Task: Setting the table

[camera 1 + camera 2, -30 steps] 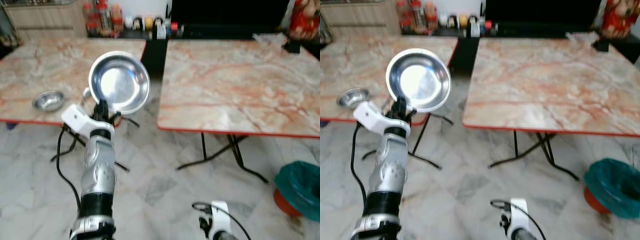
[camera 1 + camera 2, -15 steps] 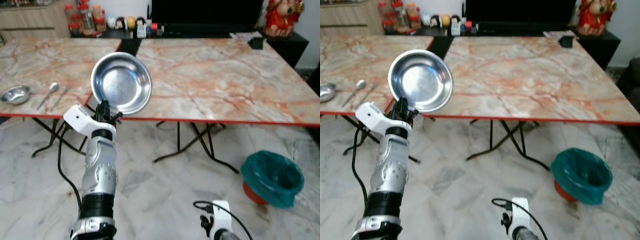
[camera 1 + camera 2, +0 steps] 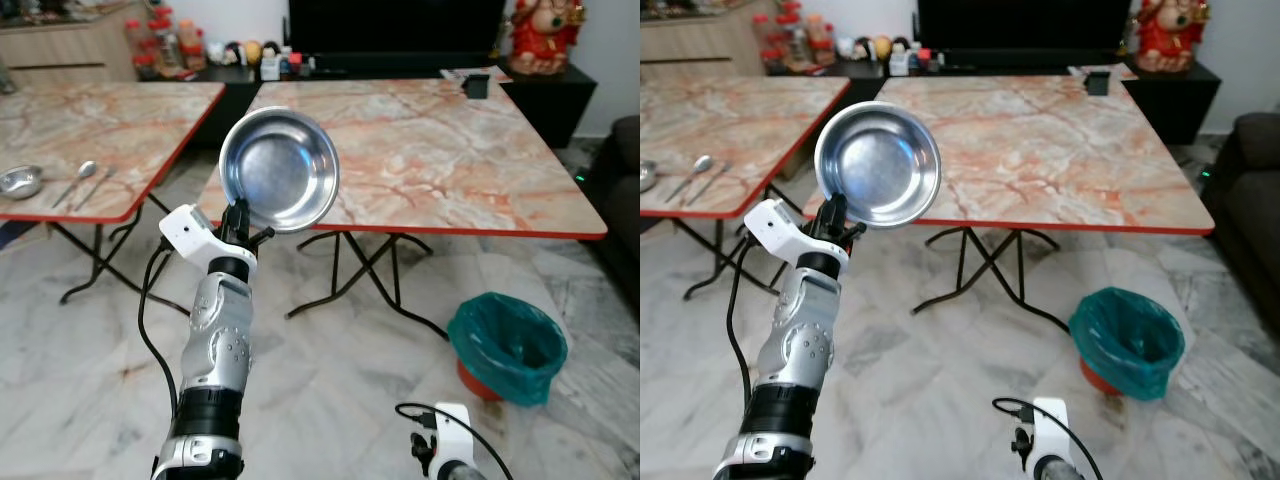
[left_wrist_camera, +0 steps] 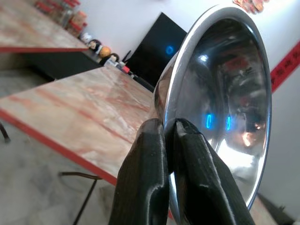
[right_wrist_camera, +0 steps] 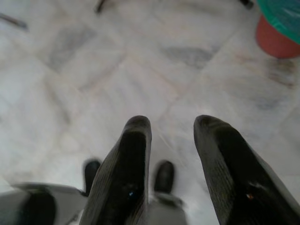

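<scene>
Pinching the rim of a steel bowl (image 3: pixel 279 169), the left gripper (image 3: pixel 238 216) holds it upright on edge in front of the near corner of the marble table (image 3: pixel 430 150), hollow facing the camera. The tabletop lies just beyond the bowl (left arm nearer). The right gripper (image 5: pixel 173 164) hangs idle, fingers parted, low before the table. No legible writing.

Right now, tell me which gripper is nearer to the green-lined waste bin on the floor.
Right. The right gripper hangs low over the marble floor, with the green-lined waste bin close beside it. The left gripper is raised farther away, clamping the round steel bowl by its rim.
</scene>
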Tool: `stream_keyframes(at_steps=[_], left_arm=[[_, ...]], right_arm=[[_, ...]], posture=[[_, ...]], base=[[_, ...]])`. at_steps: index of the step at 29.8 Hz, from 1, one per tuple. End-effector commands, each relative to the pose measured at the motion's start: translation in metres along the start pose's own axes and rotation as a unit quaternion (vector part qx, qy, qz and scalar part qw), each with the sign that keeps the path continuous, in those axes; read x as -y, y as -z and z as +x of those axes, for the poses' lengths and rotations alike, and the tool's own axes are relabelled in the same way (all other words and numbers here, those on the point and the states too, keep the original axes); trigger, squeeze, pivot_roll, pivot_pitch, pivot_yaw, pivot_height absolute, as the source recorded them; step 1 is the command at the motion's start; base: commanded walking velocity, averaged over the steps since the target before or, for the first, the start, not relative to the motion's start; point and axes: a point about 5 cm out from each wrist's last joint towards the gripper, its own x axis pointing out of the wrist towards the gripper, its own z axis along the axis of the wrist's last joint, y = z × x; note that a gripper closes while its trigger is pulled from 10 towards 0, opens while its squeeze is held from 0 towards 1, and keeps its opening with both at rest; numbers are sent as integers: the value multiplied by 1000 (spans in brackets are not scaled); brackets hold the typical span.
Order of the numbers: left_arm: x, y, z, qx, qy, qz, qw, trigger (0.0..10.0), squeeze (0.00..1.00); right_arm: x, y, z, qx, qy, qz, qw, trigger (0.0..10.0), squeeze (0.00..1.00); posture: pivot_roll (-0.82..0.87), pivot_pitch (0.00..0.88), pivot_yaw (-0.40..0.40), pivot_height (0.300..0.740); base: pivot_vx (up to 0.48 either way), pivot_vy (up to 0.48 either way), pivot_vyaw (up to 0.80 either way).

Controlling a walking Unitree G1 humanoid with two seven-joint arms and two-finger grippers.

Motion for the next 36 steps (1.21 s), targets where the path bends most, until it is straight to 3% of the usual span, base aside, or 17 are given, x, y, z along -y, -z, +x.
stream_keyframes(at_steps=[1,36], left_arm=[[13,0,2,5,21,-2,1000,10000,0],[16,-1,2,3,35,13,999,10000,0]], right_arm=[[5,3,-1,-3,9,3,1000,10000,0],[2,3,-1,-3,6,-2,1000,10000,0]], posture=[[62,0,28,740],[73,0,36,740]], base=[[375,0,0],[379,0,-13]])
